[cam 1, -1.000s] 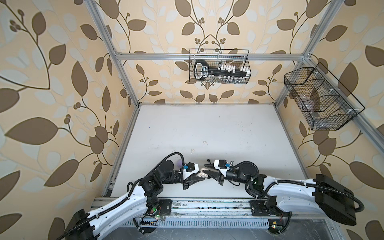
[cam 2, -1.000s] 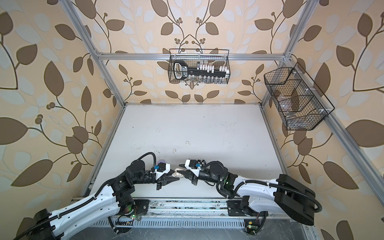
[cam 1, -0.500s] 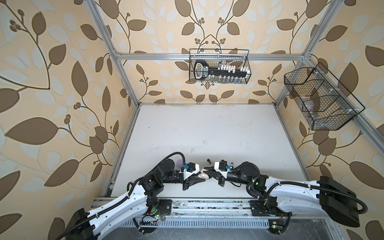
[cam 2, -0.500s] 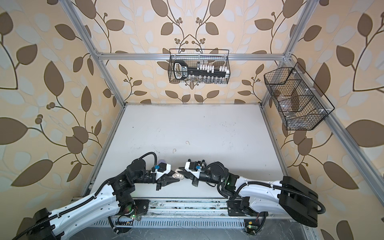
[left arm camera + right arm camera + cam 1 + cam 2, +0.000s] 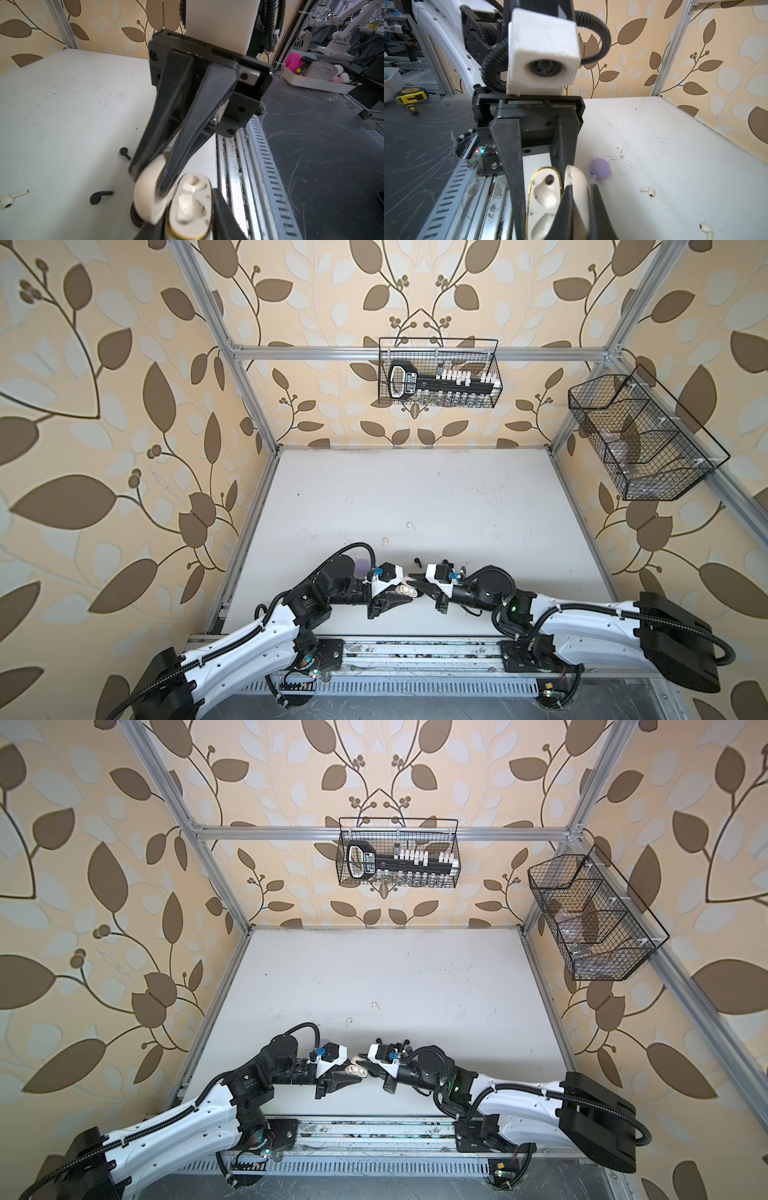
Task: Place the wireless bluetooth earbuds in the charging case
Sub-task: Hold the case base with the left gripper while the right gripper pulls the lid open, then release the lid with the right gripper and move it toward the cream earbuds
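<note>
1. Leaf-patterned walls box in a scuffed white table (image 5: 457,497). Both arms meet low at its front edge, over the white charging case (image 5: 190,207).
2. Both sockets of the case face up and are empty. Its long axis runs along the line from one gripper to the other.
3. Fingers of the left gripper (image 5: 395,596) straddle the case body, one on each long side (how firmly they hold it, if at all, I cannot tell).
4. By contrast, the right gripper (image 5: 149,180) is clenched on the lid (image 5: 577,187), which stands swung up from the case.
5. Two black earbuds (image 5: 417,561) lie flat just behind the case toward the back wall. They are on the right arm's side, so that arm is nearer.
6. Two white earbuds (image 5: 385,541) lie farther behind the case, well apart from both grippers. A lavender case (image 5: 600,168) sits behind it on the left arm's side, and no lavender earbuds show.
7. As both grippers are occupied, one would probably have to let go before any earbud can be fetched. The right one seems the likelier, since it only holds the lid.
</note>
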`<state>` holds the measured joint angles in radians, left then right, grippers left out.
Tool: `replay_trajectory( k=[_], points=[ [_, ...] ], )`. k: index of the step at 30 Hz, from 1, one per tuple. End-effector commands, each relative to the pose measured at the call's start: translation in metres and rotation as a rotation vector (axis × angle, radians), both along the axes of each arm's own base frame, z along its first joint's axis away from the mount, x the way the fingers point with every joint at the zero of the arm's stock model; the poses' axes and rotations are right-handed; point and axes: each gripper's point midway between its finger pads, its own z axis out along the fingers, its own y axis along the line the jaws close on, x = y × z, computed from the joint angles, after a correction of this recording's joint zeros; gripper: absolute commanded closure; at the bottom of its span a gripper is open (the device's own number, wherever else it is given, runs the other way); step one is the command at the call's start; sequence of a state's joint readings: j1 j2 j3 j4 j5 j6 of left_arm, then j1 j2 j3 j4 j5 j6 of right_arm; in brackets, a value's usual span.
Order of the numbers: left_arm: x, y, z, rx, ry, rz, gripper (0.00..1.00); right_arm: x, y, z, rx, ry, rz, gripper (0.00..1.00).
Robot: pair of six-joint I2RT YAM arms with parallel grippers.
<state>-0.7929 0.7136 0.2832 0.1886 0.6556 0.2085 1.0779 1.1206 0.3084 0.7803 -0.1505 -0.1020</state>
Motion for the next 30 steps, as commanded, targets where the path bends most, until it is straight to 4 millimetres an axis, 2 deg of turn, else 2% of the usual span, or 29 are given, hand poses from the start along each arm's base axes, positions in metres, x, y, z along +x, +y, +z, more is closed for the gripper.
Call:
replay_trajectory(
  k=[1, 7, 9, 11, 13, 16, 18, 20, 24, 30],
  points=[
    [0.001, -0.006, 0.041, -0.099, -0.114, -0.019, 0.68, 0.0, 0.003, 0.011, 0.031, -0.02, -0.003, 1.0],
    [-0.001, -0.006, 0.041, -0.098, -0.118, -0.032, 0.87, 0.001, 0.003, 0.013, 0.039, -0.019, -0.005, 1.0],
    [-0.001, -0.006, 0.042, -0.097, -0.119, -0.034, 0.9, 0.003, 0.002, 0.013, 0.04, -0.016, -0.017, 0.95],
    [-0.001, -0.006, 0.042, -0.096, -0.119, -0.036, 0.96, 0.005, 0.001, 0.013, 0.04, -0.01, -0.032, 0.84],
    [0.0, -0.006, 0.042, -0.096, -0.121, -0.026, 1.0, 0.007, 0.0, 0.013, 0.042, -0.006, -0.048, 0.66],
    [0.007, -0.005, 0.041, -0.094, -0.111, 0.02, 1.0, 0.012, -0.003, 0.02, 0.055, 0.008, -0.084, 0.51],
    [0.019, -0.003, 0.041, -0.099, -0.093, 0.095, 1.0, 0.014, -0.007, 0.026, 0.069, 0.023, -0.109, 0.45],
    [0.031, 0.0, 0.041, -0.104, -0.08, 0.169, 1.0, 0.019, -0.014, 0.034, 0.093, 0.044, -0.151, 0.42],
    [0.051, 0.01, 0.04, -0.107, -0.063, 0.307, 1.0, 0.043, -0.036, 0.045, 0.151, 0.117, -0.318, 0.36],
    [0.062, 0.026, 0.042, -0.166, -0.005, 0.396, 1.0, 0.081, -0.063, 0.035, 0.169, 0.272, -0.488, 0.36]
  ],
)
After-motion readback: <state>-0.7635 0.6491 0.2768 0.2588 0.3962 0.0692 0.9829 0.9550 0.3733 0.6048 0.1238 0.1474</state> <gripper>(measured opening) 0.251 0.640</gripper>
